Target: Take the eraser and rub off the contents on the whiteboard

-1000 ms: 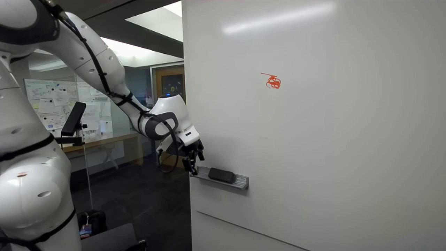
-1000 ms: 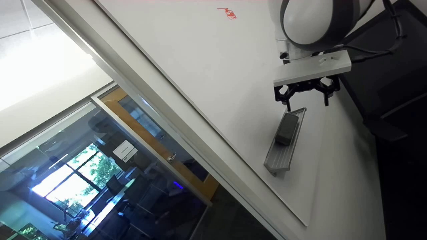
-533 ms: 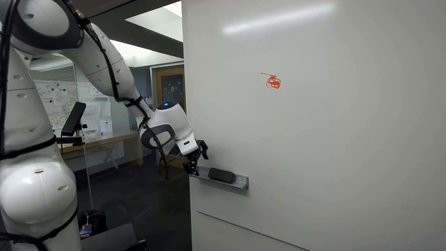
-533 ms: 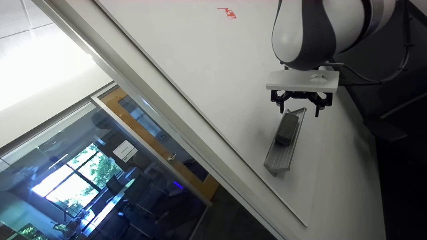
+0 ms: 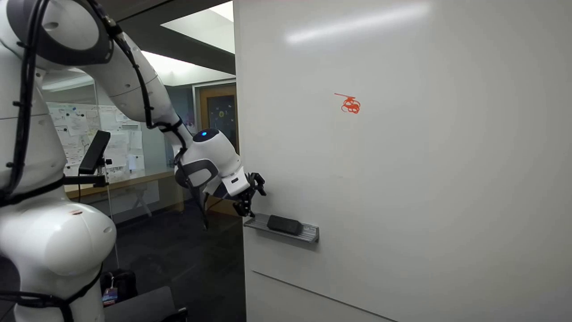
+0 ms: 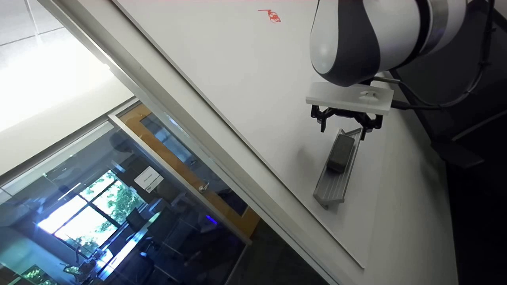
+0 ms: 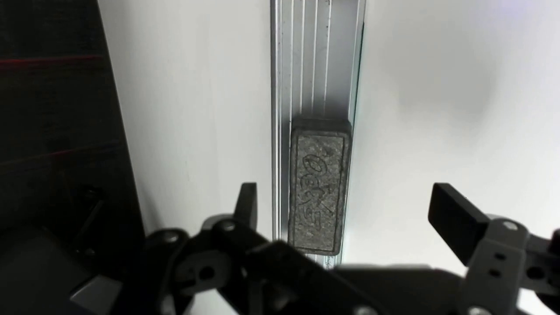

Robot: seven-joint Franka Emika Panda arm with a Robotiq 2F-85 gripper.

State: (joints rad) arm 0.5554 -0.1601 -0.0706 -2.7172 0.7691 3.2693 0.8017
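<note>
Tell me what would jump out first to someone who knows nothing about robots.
In an exterior view, the huge white jointed robot arm probably grabs you first, filling the left side and ending in an open black two-fingered gripper. Next is likely the bright red scribble, high on the large glossy white whiteboard. Lower down, a black rectangular eraser lies on a grey ribbed tray.

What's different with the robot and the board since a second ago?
The robot's claw moved left in an exterior view and tilted the other way, as the arm shifted. Nothing was grabbed or let go; the claw stays open. The eraser still rests on the ledge, and the red scribble remains on the whiteboard.
</note>
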